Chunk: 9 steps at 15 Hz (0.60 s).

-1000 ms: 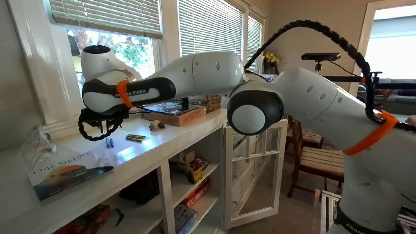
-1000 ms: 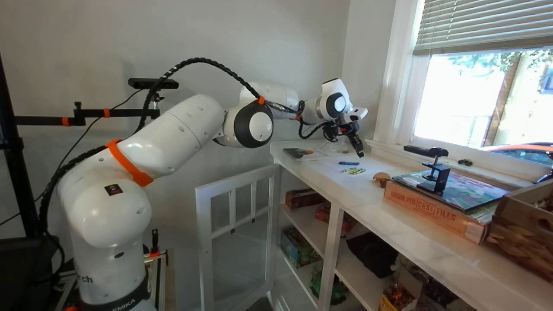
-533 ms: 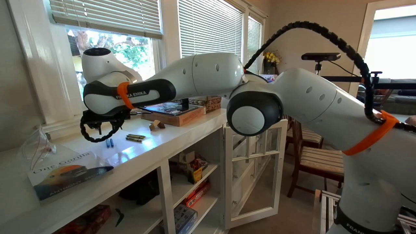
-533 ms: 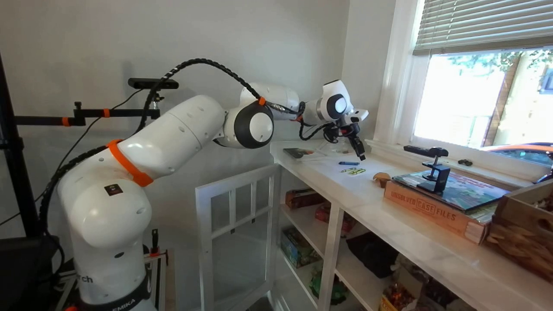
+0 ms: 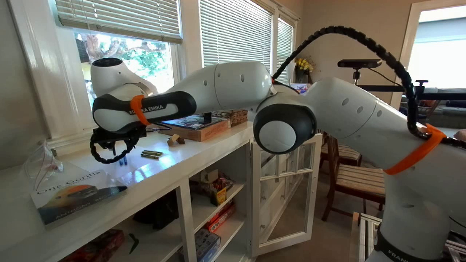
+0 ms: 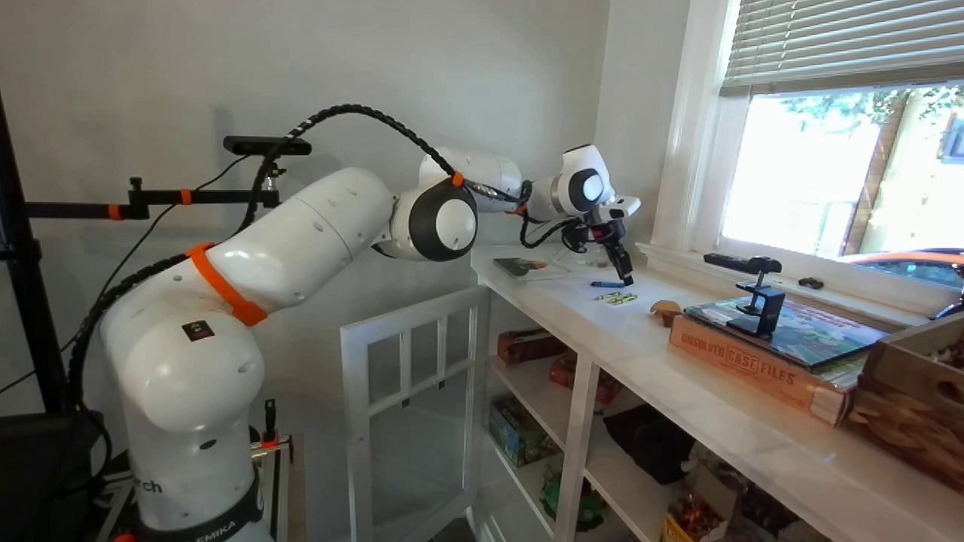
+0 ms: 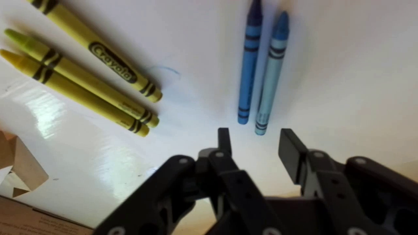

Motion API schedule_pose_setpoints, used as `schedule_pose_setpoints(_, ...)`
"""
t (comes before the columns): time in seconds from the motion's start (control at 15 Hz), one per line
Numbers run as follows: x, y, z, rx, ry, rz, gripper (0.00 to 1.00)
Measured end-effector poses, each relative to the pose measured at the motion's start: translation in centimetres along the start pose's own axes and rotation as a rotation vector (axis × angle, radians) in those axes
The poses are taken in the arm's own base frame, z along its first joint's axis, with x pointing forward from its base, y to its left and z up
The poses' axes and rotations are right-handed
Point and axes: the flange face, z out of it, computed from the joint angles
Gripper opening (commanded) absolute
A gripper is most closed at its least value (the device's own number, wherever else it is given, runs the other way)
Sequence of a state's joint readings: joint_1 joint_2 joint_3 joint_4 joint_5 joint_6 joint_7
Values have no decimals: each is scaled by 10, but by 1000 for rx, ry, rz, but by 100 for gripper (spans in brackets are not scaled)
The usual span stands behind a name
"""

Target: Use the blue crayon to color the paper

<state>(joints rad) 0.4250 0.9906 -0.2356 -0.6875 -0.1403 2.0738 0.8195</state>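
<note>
One blue crayon [image 7: 272, 75] lies beside a darker crayon [image 7: 249, 68], upper centre of the wrist view; below, the claw [image 7: 255, 145] stands spread.

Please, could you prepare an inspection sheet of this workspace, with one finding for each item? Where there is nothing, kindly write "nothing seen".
Surface: white counter, glossy in places; a faint blue mark shows beside the yellow-wrapped crayons.
Job's things: lighter blue crayon lies beside a darker blue crayon, neither gripped; paper cannot be told surely from the counter.
Clutter: brown cardboard piece, One Gorilla book, clear plastic bag, Unsolved Case Files box, wooden crate.
End effector: open, nothing seen held; contact with the surface below cannot be told.
Cables: black ribbed cable arches overhead; a black loop hangs by the end effector.
Surroundings: glass-paned cabinet door stands open; window blind partly lowered.
</note>
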Motion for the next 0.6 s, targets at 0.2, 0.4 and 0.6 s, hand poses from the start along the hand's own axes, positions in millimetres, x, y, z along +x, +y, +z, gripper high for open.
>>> schedule_pose_setpoints(0.2,-3,-1,2,-2,-9,-3,44)
schedule_pose_setpoints(0.4,-5,-2,3,-7,-17,-4,43)
schedule_pose_setpoints(0.6,-7,-3,3,-11,-22,-6,43)
